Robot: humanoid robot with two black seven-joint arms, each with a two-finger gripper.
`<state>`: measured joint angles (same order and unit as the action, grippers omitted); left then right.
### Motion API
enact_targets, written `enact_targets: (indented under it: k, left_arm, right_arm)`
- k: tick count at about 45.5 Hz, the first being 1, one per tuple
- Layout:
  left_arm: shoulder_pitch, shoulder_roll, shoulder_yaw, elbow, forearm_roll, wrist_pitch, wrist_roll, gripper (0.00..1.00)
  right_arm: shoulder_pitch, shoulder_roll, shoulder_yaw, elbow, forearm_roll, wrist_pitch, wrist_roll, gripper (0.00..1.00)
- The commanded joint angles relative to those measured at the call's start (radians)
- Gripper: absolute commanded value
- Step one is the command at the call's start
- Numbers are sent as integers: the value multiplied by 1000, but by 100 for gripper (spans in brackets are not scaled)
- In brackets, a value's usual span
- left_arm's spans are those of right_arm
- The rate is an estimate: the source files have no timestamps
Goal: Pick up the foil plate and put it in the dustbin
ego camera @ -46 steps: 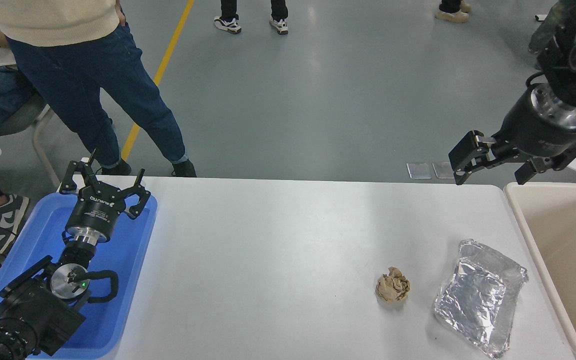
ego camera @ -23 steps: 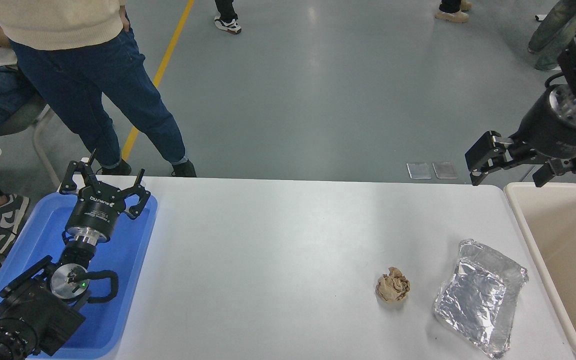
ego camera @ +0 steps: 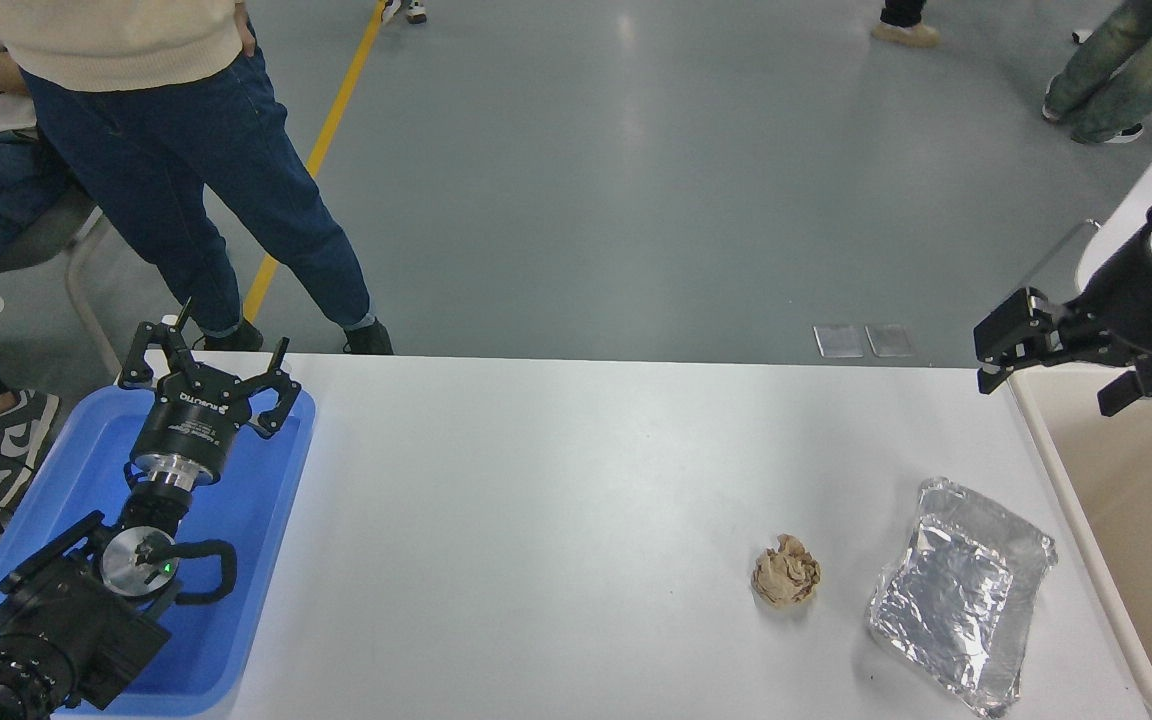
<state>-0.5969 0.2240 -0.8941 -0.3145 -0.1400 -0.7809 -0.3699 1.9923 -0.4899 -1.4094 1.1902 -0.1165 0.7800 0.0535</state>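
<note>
The shiny foil plate (ego camera: 958,596) lies flat on the white table (ego camera: 556,500), just beside the beige dustbin (ego camera: 1076,490). A small brown paper ball (ego camera: 786,583) sits near it. The right gripper (ego camera: 1056,365) hangs wide open and empty over the dustbin's far corner. The left gripper (ego camera: 206,372), open too, is parked above the blue tray (ego camera: 266,520); its white label is too small to read.

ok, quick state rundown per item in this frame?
foil plate: flat on the table, ungrasped, beside the dustbin.
paper ball: crumpled, on the table left of the plate, apart from it.
dustbin: open, visible part holds nothing.
right tool: open, empty, raised over the dustbin's far corner.
left tool: open, parked over the blue tray.
</note>
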Motion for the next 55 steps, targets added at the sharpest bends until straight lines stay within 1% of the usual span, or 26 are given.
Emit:
enact_targets:
  k: [1, 9, 15, 19, 29, 33, 40, 44, 46, 52, 55]
  left_arm:
    - [0, 1, 0, 0, -1, 0, -1, 100]
    - [2, 1, 1, 0, -3, 2, -1, 100]
    - [2, 1, 1, 0, -3, 2, -1, 100]
    - [2, 1, 1, 0, -3, 2, -1, 100]
    - [2, 1, 1, 0, -4, 2, -1, 100]
    - [2, 1, 1, 0, -4, 2, -1, 100]
    - [0, 1, 0, 0, -3, 2, -1, 100]
    - [2, 1, 0, 0, -4, 2, -1, 100]
    - [2, 1, 1, 0, -4, 2, -1, 100]
    - [2, 1, 0, 0, -4, 2, -1, 100]
    - [2, 1, 1, 0, -4, 2, -1, 100]
  right_arm:
    - [-200, -33, 6, -60, 11, -128, 0, 90]
    - [-306, -36, 33, -60, 14, -244, 0, 90]
    - [-383, -58, 81, -60, 14, -349, 0, 96]
    - [-434, -68, 116, -57, 14, -409, 0, 96]
    - [-569, -72, 188, -58, 11, -436, 0, 96]
    - [-621, -90, 237, -69, 9, -446, 0, 95]
    - [-731, -90, 314, -81, 9, -530, -1, 95]
    - [-764, -85, 323, -84, 8, -545, -1, 95]
    - [-773, -84, 325, -84, 8, -554, -1, 93]
    - [-797, -84, 326, -84, 3, -593, -1, 80]
    - [-802, -84, 328, -84, -3, -610, -1, 79]
